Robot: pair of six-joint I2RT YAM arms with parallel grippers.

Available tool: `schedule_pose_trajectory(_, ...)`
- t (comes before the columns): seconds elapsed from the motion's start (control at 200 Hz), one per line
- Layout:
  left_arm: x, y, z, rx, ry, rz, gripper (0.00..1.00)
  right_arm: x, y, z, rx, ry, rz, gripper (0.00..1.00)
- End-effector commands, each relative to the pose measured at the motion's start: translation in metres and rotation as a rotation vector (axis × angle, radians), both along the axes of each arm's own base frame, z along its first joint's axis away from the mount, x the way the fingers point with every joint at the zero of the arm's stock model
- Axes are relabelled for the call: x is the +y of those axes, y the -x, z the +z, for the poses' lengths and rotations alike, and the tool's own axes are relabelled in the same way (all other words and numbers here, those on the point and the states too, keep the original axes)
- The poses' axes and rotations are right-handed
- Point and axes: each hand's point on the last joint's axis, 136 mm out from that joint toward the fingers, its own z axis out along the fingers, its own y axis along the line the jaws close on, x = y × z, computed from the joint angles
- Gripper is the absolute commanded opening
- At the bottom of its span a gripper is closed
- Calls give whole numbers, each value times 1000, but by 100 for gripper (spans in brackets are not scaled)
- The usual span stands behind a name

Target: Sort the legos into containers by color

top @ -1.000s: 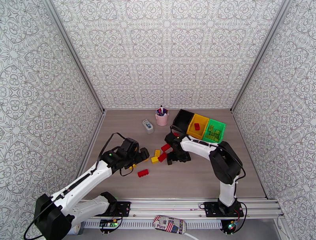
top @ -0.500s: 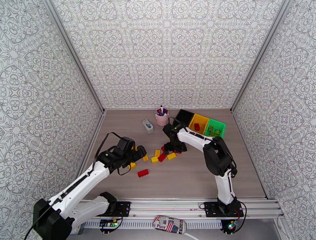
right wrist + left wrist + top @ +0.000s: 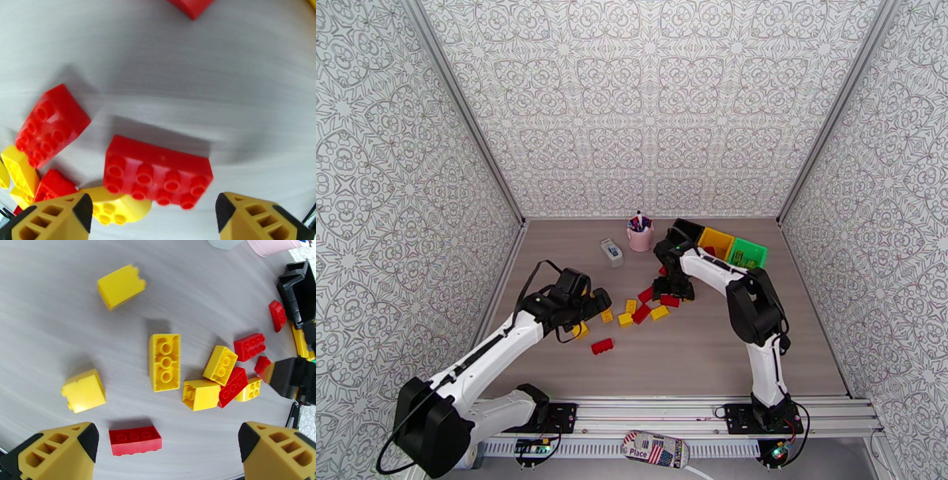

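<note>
Red and yellow legos lie scattered mid-table (image 3: 641, 313). My left gripper (image 3: 594, 306) hovers open left of the pile. In the left wrist view its fingers (image 3: 59, 453) straddle a red brick (image 3: 135, 440) without touching it, with a long yellow brick (image 3: 164, 362) beyond. My right gripper (image 3: 669, 290) is over the pile's right side. Its jaws (image 3: 152, 209) are open around a red eight-stud brick (image 3: 158, 171), apart from it. The containers stand at the back right: black (image 3: 684, 230), yellow (image 3: 715, 241) and green (image 3: 747, 253), the green one holding green legos.
A pink cup with pens (image 3: 640, 236) and a small white box (image 3: 611, 252) stand behind the pile. The right arm's links stretch past the front of the bins. One red brick (image 3: 602, 346) lies apart, nearer the front.
My right gripper has moved back and right over the red bricks and narrowed a little. The row of bins has not moved. The left gripper has barely moved.
</note>
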Motion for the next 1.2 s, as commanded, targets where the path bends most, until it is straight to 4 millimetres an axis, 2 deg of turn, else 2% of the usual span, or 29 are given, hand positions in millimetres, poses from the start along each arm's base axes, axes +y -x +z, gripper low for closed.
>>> schedule_pose_trajectory(0.0,-9,-9,13,-29,9,-51,99,6,-10,-4,6,-21,-47,86)
schedule_pose_trajectory(0.155,-19,-13,15,-29,11,-77,99,4,-14,-12,11,-7,-71,83)
schedule_pose_trajectory(0.28,-30,-18,19,-41,8,-104,99,0,-17,-10,-1,3,-80,77)
schedule_pose_trajectory(0.445,-56,-31,22,-46,34,-171,99,-7,-20,-5,-17,5,-89,66)
schedule_pose_trajectory(0.565,-80,-45,23,-46,60,-233,99,-14,-23,7,-37,-17,-108,59)
schedule_pose_trajectory(0.705,-111,-66,26,-42,103,-313,99,-27,-26,33,-87,-44,-128,57)
schedule_pose_trajectory(0.83,-140,-89,31,-44,145,-381,99,-53,-34,54,-124,-50,-170,57)
schedule_pose_trajectory(1.015,-197,-122,46,-46,267,-499,99,-100,-56,69,-147,-41,-246,57)
schedule_pose_trajectory(1.055,-208,-129,44,-37,287,-521,99,-112,-67,74,-159,-40,-268,57)
schedule_pose_trajectory(1.19,-243,-150,59,-54,344,-580,99,-137,-104,96,-204,-47,-314,59)
